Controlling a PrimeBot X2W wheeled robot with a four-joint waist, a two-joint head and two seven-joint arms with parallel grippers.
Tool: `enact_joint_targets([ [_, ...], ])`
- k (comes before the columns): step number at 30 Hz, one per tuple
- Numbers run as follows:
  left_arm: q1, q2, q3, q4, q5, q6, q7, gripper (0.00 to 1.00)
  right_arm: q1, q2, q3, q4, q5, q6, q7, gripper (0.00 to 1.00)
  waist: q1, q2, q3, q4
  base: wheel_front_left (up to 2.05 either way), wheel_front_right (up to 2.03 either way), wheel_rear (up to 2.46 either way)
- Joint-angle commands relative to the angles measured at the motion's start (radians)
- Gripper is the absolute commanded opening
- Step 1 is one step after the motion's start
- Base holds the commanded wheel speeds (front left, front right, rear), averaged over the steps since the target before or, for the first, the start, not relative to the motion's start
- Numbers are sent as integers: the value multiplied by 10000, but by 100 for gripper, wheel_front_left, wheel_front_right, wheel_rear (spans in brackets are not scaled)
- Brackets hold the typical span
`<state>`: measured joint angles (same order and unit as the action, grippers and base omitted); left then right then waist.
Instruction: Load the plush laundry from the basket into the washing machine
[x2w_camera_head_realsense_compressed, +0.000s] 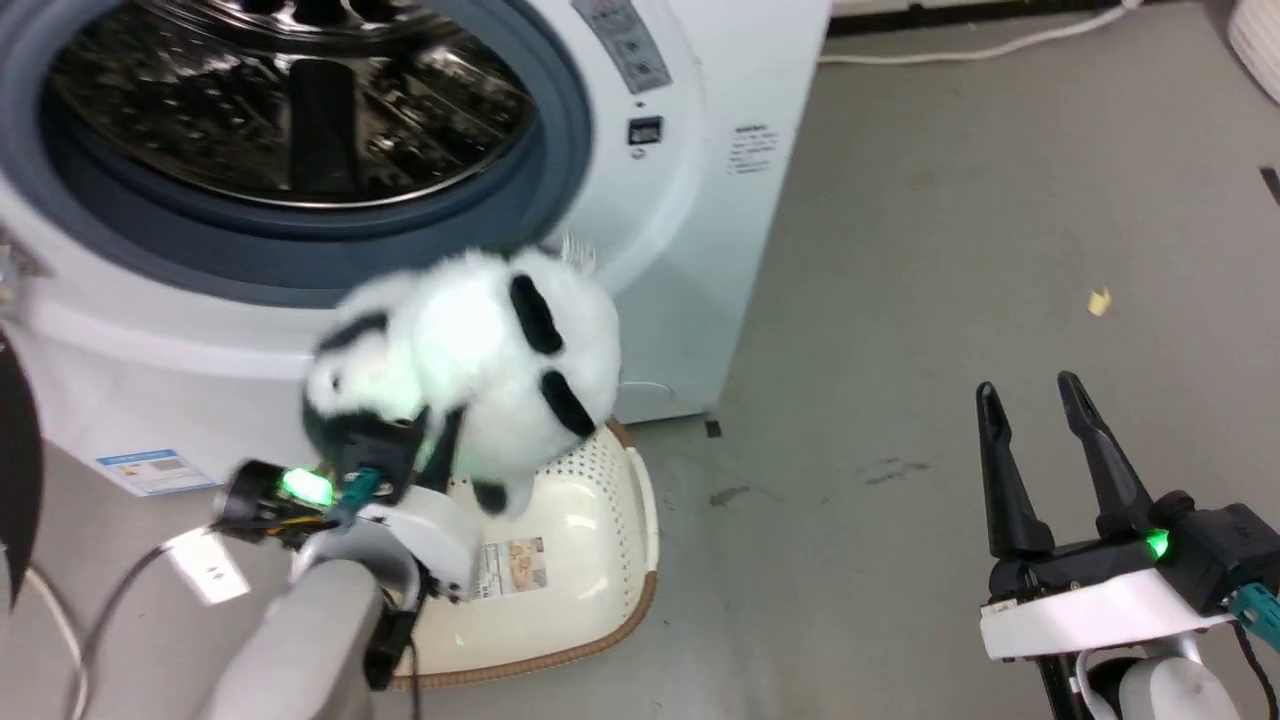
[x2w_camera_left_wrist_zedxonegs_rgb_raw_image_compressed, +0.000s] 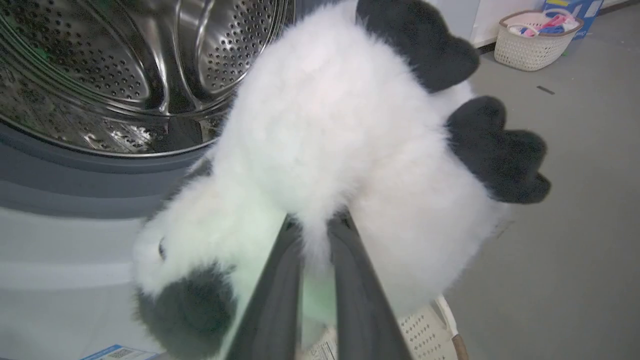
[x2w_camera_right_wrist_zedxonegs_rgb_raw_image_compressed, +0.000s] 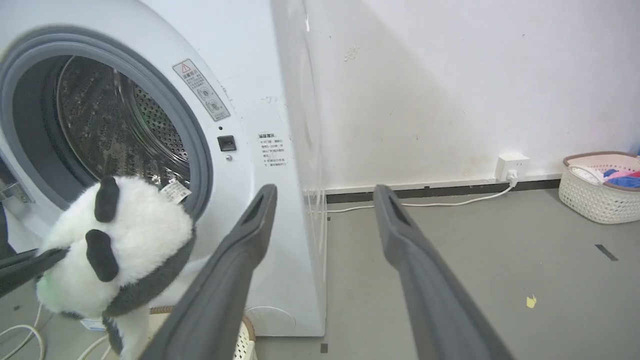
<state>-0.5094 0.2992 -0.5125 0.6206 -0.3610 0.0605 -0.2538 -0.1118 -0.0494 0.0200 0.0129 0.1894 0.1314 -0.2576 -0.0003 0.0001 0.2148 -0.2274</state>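
The fluffy white stuffed panda toy with black ears and limbs (x2w_camera_head_realsense_compressed: 470, 340) hangs in the air, pinched by the left hand (x2w_camera_left_wrist_zedxonegs_rgb_raw_image_compressed: 316, 230), whose two dark fingers (x2w_camera_left_wrist_zedxonegs_rgb_raw_image_compressed: 277, 290) are closed into its fur. It sits just above the cream perforated plastic laundry basket (x2w_camera_head_realsense_compressed: 600, 520) on the grey floor (x2w_camera_head_realsense_compressed: 950, 250), in front of the large white front-loading washing machine (x2w_camera_head_realsense_compressed: 690, 180), outside its shiny steel drum (x2w_camera_head_realsense_compressed: 300, 110). The right hand (x2w_camera_head_realsense_compressed: 1027, 390) stands well apart, fingers spread, holding nothing.

Grey floor (x2w_camera_head_realsense_compressed: 900, 250) — washing machine (x2w_camera_head_realsense_compressed: 690, 250), basket (x2w_camera_head_realsense_compressed: 590, 520), 1 yellow scrap (x2w_camera_head_realsense_compressed: 1099, 301) on it.
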Motion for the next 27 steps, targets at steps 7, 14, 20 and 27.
enact_joint_targets([
  [7, 236, 943, 1219, -3315, 556, 594, -78, 0, 39, -8, -17, -208, 103, -7, -42, 100, 3, -1, 498, 16, 0, 0, 0],
  [14, -1601, 1970, 1820, -4006, 684, 476, 893, 0, -434, -8, 126, -424, 438, -7, -42, 100, 3, -1, 1913, -368, 0, 0, 0],
  [20, -4132, 2650, 1974, -3369, 723, -233, 2048, 0, -973, -8, 345, -625, 783, -7, -42, 100, 3, -1, 3455, -875, 0, 0, 0],
  [27, -7589, 3244, 1412, -1334, 1660, -1052, 3413, 0, -1483, -8, 441, -828, 1148, -7, -42, 100, 3, -1, 4957, -1391, 0, 0, 0],
])
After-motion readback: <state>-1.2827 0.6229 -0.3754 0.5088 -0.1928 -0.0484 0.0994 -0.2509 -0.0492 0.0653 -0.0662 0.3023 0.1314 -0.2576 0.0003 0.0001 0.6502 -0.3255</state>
